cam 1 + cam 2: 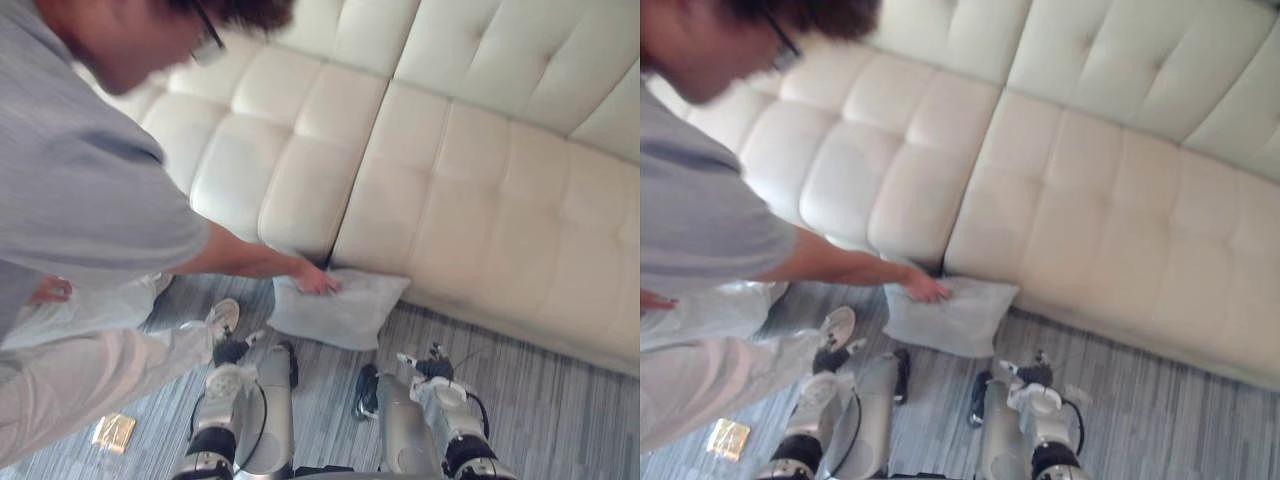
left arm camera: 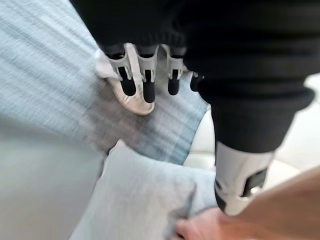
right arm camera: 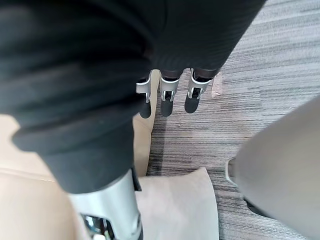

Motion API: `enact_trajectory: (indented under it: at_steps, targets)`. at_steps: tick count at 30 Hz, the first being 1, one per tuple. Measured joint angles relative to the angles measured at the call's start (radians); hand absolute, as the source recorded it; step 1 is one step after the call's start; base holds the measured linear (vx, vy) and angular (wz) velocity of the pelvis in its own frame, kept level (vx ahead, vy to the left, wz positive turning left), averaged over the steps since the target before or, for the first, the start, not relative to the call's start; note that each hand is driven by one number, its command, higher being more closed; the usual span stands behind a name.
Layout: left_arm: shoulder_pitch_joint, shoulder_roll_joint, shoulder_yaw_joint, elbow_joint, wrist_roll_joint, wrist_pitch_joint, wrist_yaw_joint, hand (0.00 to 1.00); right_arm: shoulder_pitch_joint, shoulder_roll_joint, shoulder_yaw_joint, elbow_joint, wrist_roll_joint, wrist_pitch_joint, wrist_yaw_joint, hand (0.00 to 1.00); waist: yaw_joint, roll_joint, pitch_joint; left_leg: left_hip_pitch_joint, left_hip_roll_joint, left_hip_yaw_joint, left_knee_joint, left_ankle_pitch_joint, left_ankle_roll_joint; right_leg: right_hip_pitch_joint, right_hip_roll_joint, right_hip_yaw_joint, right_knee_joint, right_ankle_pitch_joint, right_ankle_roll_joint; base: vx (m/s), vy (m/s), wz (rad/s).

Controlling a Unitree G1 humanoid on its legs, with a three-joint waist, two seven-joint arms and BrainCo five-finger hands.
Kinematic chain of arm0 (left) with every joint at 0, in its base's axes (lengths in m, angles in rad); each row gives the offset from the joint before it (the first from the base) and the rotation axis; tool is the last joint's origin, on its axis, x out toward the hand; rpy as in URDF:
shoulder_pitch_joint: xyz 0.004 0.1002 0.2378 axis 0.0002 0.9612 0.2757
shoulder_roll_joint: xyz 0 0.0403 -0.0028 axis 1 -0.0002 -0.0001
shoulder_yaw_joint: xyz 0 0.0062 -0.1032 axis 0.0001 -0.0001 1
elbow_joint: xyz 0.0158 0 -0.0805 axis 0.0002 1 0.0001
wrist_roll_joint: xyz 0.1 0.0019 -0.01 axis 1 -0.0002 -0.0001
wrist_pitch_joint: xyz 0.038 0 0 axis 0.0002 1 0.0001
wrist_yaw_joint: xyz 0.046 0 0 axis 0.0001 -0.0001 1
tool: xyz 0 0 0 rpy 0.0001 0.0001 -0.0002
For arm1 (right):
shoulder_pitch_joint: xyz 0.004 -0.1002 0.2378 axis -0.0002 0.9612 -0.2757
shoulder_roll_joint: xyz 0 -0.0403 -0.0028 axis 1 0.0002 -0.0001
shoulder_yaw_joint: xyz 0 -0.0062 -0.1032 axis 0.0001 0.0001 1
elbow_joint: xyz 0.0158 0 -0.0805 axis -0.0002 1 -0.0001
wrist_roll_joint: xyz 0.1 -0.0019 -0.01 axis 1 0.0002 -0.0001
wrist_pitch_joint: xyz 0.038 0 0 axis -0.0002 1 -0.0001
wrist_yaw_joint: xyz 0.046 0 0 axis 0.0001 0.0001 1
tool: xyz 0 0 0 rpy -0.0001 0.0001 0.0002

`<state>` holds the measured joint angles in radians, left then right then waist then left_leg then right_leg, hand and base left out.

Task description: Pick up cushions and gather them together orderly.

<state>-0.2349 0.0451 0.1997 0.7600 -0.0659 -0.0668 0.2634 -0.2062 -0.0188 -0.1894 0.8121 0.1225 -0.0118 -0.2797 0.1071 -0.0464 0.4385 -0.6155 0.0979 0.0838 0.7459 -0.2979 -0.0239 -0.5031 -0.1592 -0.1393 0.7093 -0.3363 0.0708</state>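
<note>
Ahead of left robot hand [image 2: 144, 75], cushion [image 1: 345, 308] on carpet [image 1: 560, 410] nr sofa [image 1: 480, 200]

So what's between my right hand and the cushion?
Only bare striped carpet, as the right wrist view shows; the right hand hangs open, apart from the grey cushion.

Pale grey cushion [image 1: 340, 305] — propped up on floor, against sofa [image 1: 470, 190].
</note>
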Motion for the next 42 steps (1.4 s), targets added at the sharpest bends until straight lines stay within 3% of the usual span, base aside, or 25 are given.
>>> enact_trajectory:
  at_steps: [7, 13, 27, 30, 34, 35, 38, 42]
  targets:
    - [-0.080, -0.020, 0.000, -0.019, -0.036, -0.007, 0.033, 0.00, -0.118, 0.002, 0.000, -0.028, 0.021, -0.001, -0.050, 0.00, -0.003, -0.008, 0.067, -0.105, 0.009, -0.008, 0.007, 0.032, -0.004, -0.114, 0.001, -0.004, 0.032, 0.006, -0.016, -0.01, -0.034, 0.00]
    - [-0.102, -0.032, -0.003, -0.030, -0.036, -0.009, 0.038, 0.00, -0.145, 0.001, 0.007, -0.053, 0.033, -0.008, -0.054, 0.00, -0.009, -0.007, 0.073, -0.105, 0.010, -0.006, -0.008, 0.034, -0.005, -0.120, 0.001, -0.004, 0.034, 0.007, -0.017, 0.08, -0.038, 0.00]
    - [0.016, -0.069, -0.087, -0.025, -0.024, -0.008, 0.006, 0.00, 0.008, 0.019, 0.088, -0.054, 0.025, -0.018, -0.035, 0.00, -0.011, -0.010, 0.067, 0.198, -0.002, 0.017, -0.262, 0.122, -0.029, 0.150, 0.015, -0.018, -0.170, 0.057, -0.040, 0.00, -0.045, 0.00]
    - [0.056, -0.065, -0.103, 0.000, -0.018, -0.007, -0.015, 0.00, 0.074, 0.020, 0.093, -0.053, -0.002, -0.017, -0.022, 0.00, -0.012, -0.018, 0.041, 0.259, -0.001, 0.018, -0.313, 0.136, -0.039, 0.206, 0.023, -0.023, -0.215, 0.068, -0.040, 0.03, -0.039, -0.01]
    - [0.137, -0.067, -0.102, 0.055, -0.007, -0.005, -0.033, 0.00, 0.186, 0.024, 0.087, -0.048, -0.020, -0.014, 0.002, 0.00, -0.022, -0.024, -0.090, 0.313, -0.003, 0.018, -0.362, 0.143, -0.043, 0.269, 0.025, -0.039, -0.277, 0.074, -0.033, 0.10, -0.012, 0.05]
    - [0.173, -0.068, -0.100, 0.077, 0.008, -0.005, -0.037, 0.00, 0.226, 0.037, 0.071, -0.041, -0.032, -0.014, 0.008, 0.00, -0.024, -0.023, -0.148, 0.354, -0.005, 0.021, -0.391, 0.145, -0.045, 0.314, 0.027, -0.041, -0.314, 0.079, -0.029, 0.13, 0.005, 0.00]
    - [0.214, -0.065, -0.098, 0.121, 0.030, -0.003, -0.058, 0.00, 0.253, 0.063, 0.041, 0.006, -0.045, -0.011, 0.029, 0.00, -0.026, -0.023, -0.220, 0.428, -0.005, 0.036, -0.466, 0.164, -0.049, 0.383, 0.035, -0.041, -0.390, 0.104, -0.024, 0.13, 0.001, -0.08]
    - [0.219, -0.068, -0.098, 0.158, 0.047, 0.004, -0.074, 0.00, 0.260, 0.067, 0.032, 0.035, -0.045, -0.006, 0.046, 0.00, -0.028, -0.015, -0.256, 0.479, -0.013, 0.042, -0.538, 0.196, -0.049, 0.425, 0.037, -0.043, -0.446, 0.131, -0.019, 0.05, 0.004, -0.03]
